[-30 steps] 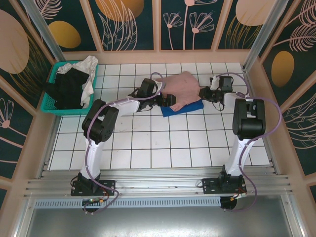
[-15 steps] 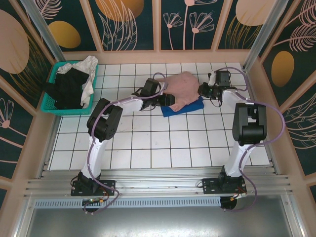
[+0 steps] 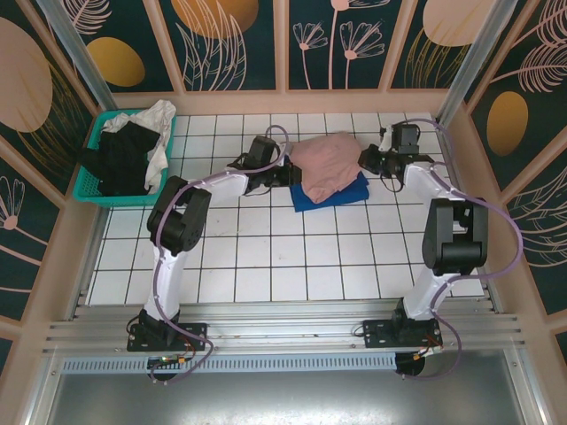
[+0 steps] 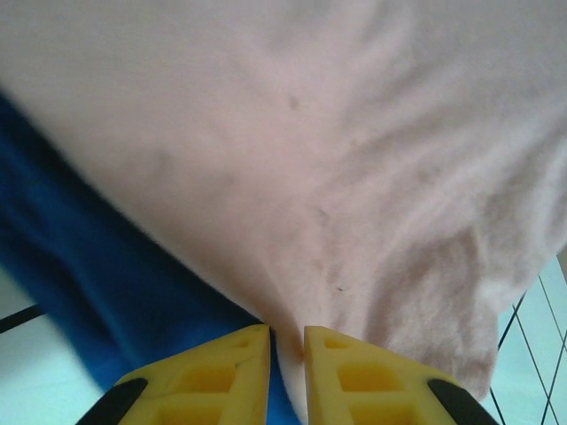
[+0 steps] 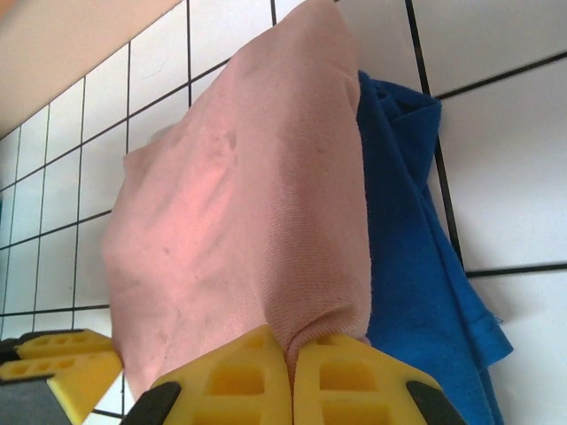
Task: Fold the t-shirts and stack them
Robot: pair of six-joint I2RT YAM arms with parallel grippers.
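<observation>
A dusty-pink t-shirt lies bunched on top of a folded royal-blue t-shirt at the back middle of the tiled table. My left gripper is at the pink shirt's left edge. In the left wrist view its yellow fingers pinch a fold of the pink cloth, with the blue cloth beneath. My right gripper is at the shirt's right edge. In the right wrist view it is shut on the pink hem, beside the blue shirt.
A teal basket at the back left holds a black t-shirt and a white one. Wooden walls close in the table at the back and both sides. Bare white tiles stretch from the shirts to the arm bases.
My left gripper has closed on the pink shirt's left edge. My right gripper has risen, and the pink shirt is more bunched over the blue one.
</observation>
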